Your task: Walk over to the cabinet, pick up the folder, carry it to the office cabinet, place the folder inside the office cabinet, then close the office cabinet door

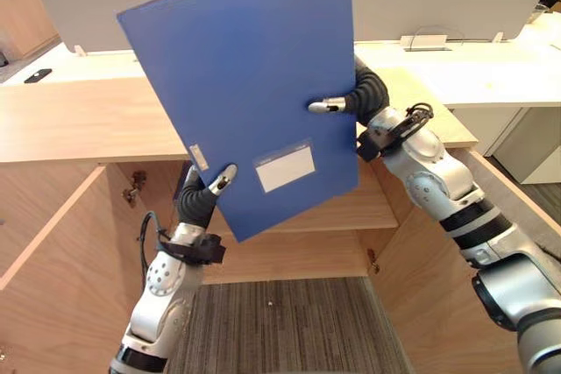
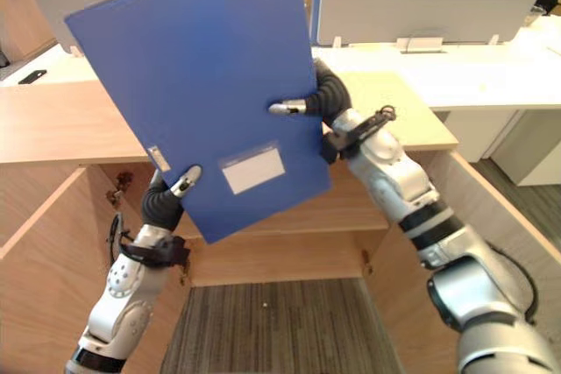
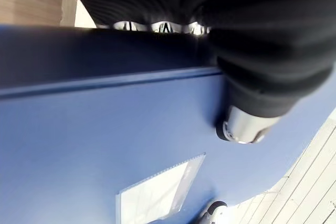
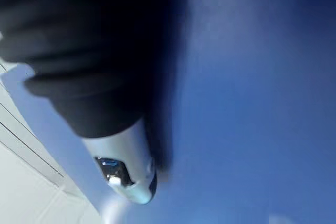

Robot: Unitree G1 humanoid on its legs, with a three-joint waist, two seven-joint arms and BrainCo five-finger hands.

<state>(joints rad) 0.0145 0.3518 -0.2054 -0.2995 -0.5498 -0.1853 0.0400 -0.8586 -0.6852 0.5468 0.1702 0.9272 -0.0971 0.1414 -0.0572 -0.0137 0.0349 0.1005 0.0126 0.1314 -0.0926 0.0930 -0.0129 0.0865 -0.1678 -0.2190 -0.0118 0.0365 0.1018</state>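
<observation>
Seemingly pinching folder (image 1: 245,76), left robot hand (image 1: 200,201), right robot hand (image 1: 361,95)

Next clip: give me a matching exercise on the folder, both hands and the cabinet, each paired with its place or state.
Things:
1. folder
2. left hand
3. right hand
4. cabinet

Places or states:
A. doors swung open
B. thumb pinching the folder's right edge
C. held up tilted between both hands
D. thumb pinching the folder's lower left edge

Pairs: 1-C, 2-D, 3-B, 4-A
</observation>
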